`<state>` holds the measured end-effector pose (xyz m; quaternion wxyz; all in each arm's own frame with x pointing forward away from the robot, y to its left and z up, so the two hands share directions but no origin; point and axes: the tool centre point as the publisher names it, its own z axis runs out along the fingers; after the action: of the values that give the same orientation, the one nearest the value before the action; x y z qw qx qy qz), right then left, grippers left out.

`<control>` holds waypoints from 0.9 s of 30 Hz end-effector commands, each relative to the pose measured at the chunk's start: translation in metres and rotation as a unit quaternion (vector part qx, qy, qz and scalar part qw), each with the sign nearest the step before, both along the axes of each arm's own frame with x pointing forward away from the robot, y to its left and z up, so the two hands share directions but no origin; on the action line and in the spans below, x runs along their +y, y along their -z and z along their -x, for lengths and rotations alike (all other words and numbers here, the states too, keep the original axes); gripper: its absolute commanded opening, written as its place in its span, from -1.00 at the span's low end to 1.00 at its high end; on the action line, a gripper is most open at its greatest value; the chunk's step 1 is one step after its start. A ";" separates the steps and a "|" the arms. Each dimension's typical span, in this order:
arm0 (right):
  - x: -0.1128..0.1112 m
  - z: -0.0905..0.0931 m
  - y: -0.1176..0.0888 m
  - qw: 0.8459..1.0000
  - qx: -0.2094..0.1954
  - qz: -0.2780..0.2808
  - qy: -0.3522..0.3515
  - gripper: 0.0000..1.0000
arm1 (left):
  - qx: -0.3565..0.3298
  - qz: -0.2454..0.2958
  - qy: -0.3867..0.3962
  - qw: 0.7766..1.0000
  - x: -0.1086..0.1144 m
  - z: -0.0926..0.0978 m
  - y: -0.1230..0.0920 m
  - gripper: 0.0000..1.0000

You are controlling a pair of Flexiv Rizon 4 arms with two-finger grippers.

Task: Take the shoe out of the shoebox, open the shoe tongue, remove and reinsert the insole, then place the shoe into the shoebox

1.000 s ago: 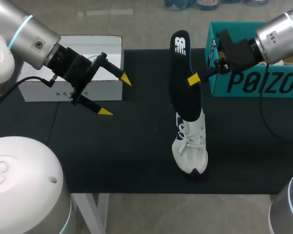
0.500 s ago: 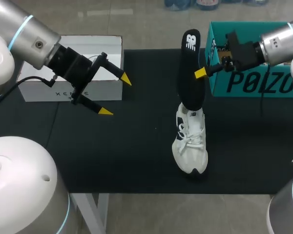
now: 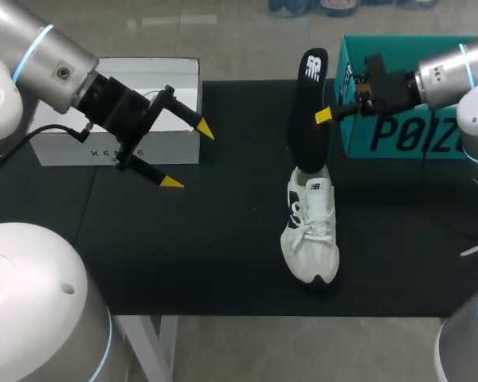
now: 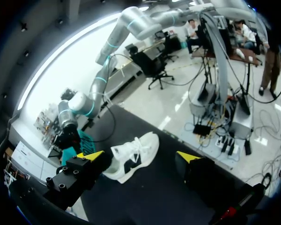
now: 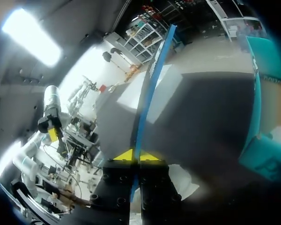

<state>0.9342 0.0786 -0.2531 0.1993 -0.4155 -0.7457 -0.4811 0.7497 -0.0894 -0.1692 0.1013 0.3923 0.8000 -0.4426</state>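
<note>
A white sneaker (image 3: 311,231) lies on the black mat, toe toward the near edge. A black insole (image 3: 308,111) stands up at its heel opening, being lowered in. My right gripper (image 3: 325,114) is shut on the insole's edge; in the right wrist view the insole (image 5: 150,89) runs edge-on from between the yellow tips of that gripper (image 5: 136,156). The sneaker (image 5: 180,180) shows white just under the fingers. My left gripper (image 3: 189,156) hangs open in front of the white box, well left of the shoe. The left wrist view has the sneaker (image 4: 131,157) ahead of the open left gripper (image 4: 140,156).
A white shoebox (image 3: 115,111) stands at the back left of the black mat (image 3: 223,255). A teal shoebox (image 3: 398,127) stands at the back right, close behind my right gripper, and its teal wall (image 5: 264,117) shows beside the fingers.
My right gripper has brought the insole down to the heel opening of the shoe. The left arm and the shoe have kept still.
</note>
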 end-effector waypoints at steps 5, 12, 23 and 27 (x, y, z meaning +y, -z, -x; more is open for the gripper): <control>-0.015 0.012 0.020 0.999 -0.014 -0.009 0.033 -1.00 | 0.000 -0.002 0.000 1.000 0.000 0.001 0.000 1.00; -0.020 0.024 0.032 0.998 -0.021 -0.022 0.046 -1.00 | 0.000 -0.002 0.000 1.000 0.000 0.001 0.000 1.00; -0.008 0.034 0.053 0.997 -0.035 -0.042 0.050 -1.00 | 0.000 -0.002 0.000 1.000 0.000 0.001 0.000 1.00; -0.008 0.044 0.061 0.996 -0.043 -0.055 0.047 -1.00 | 0.000 -0.002 0.000 1.000 0.000 0.001 0.000 1.00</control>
<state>0.8980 0.0710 -0.3052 0.1732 -0.4164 -0.7158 -0.5332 0.7494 -0.0894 -0.1691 0.1015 0.3921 0.8003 -0.4421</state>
